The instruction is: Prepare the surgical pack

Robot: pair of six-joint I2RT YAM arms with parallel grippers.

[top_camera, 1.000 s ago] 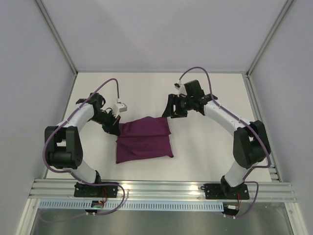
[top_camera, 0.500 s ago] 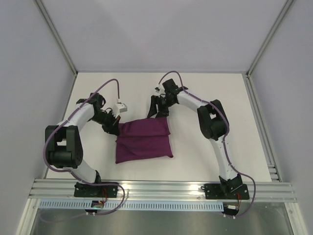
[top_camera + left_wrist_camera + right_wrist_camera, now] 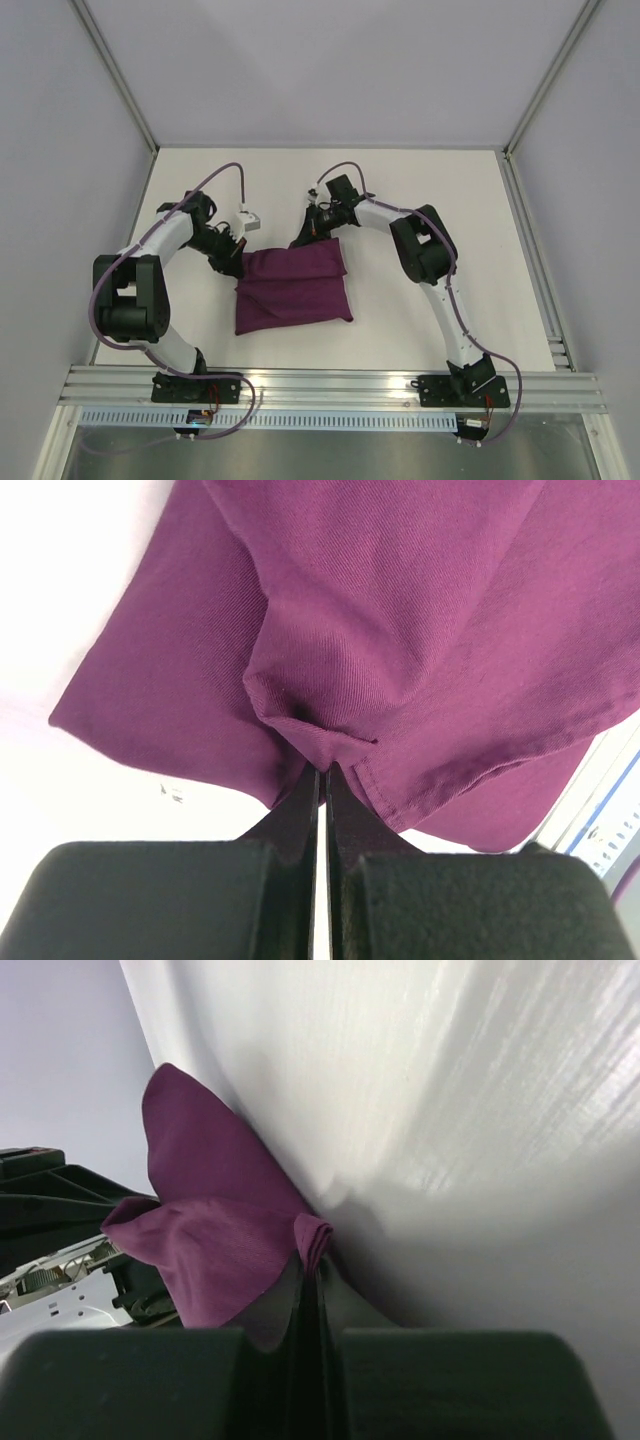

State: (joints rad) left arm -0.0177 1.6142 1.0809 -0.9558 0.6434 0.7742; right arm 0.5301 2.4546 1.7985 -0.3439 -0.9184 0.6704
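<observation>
The surgical pack is a folded deep-purple fabric bundle lying on the white table in the top view. Its contents are hidden inside the cloth. My left gripper sits at the bundle's upper left corner, shut on a pinch of the purple fabric. My right gripper is at the bundle's far edge, near its middle, shut on a small fold of the fabric. In the right wrist view the cloth rises from the table toward the jaws.
The white table is ringed by grey walls and aluminium posts. An aluminium rail runs along the near edge, where both arm bases are bolted. Purple cables loop off both arms.
The right arm swung left from beside the bundle's right corner to its far edge. Its jaws, open earlier, have shut on a fold of the fabric. The left arm has not moved.
</observation>
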